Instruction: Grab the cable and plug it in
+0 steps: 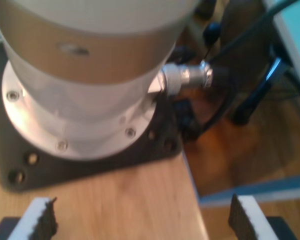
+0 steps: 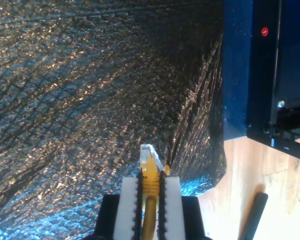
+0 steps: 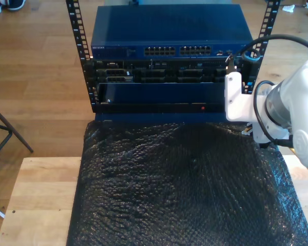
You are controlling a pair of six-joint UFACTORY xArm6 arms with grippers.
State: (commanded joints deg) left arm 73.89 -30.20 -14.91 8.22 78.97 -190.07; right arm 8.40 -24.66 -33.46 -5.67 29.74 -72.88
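Note:
My second gripper [image 2: 150, 181] is shut on the yellow cable [image 2: 150, 172]. The cable's clear plug [image 2: 149, 151] sticks out past the white fingers [image 2: 128, 200] and hangs over a black bubble-wrap mat [image 2: 90, 100]. The blue rack unit [image 2: 240, 75] is close beside it. In the exterior view the rack [image 3: 167, 31] stands at the back, with rows of ports [image 3: 177, 51] along its front. A white arm [image 3: 277, 110] reaches to the rack's end on the exterior view's right. My first gripper [image 1: 142, 220] is open with nothing between its pads, over a wooden tabletop [image 1: 125, 200].
The black mat [image 3: 179, 184] covers most of the wooden table [image 3: 41, 200] in front of the rack. A white arm base [image 1: 80, 75] on a black plate, with a metal cable connector [image 1: 190, 77], stands just ahead of my first gripper. A black rod [image 2: 252, 215] lies on the wood.

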